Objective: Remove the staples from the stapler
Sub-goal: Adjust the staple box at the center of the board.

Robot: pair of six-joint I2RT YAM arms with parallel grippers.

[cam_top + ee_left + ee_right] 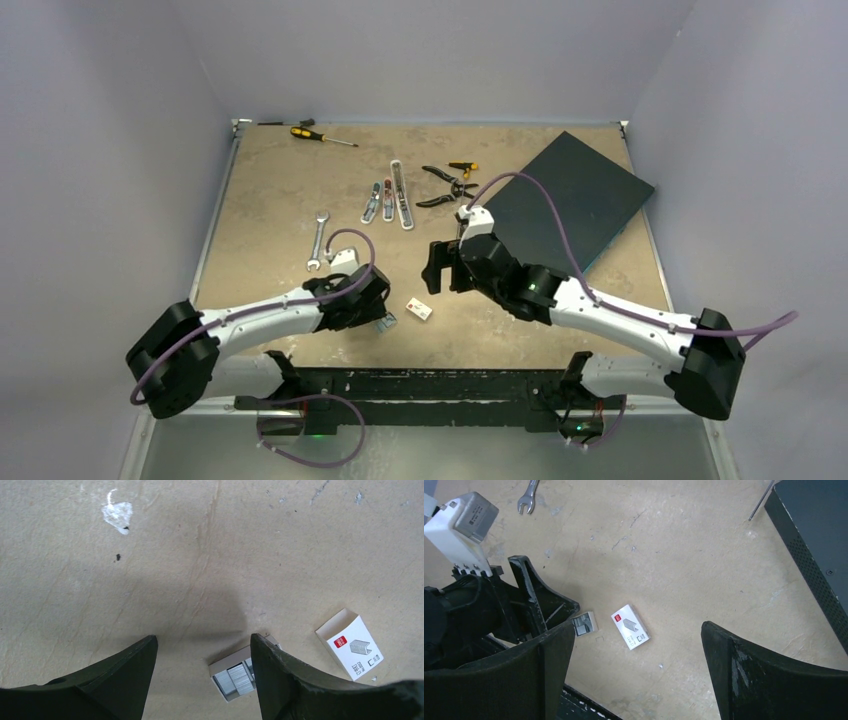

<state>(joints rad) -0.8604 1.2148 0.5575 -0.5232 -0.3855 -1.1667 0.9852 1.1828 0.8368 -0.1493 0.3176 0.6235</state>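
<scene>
Silvery staples (239, 679) lie in a small open grey tray on the table, partly behind the right finger of my left gripper (202, 637). That gripper is open, close above the table, with nothing between its fingers. The right wrist view shows the same staples (583, 624) beside the left arm's finger. My right gripper (638, 623) hangs wide open and empty above the white staple box (630, 626). From above, the left gripper (383, 322) and right gripper (437, 268) flank that box (420, 309). I cannot make out the stapler.
A wrench (318, 240) lies behind the left arm. Further back are three slim tools (390, 198), pliers (445, 186) and a screwdriver (320, 135). A dark flat board (570, 200) fills the back right. The table's near edge runs just below the grippers.
</scene>
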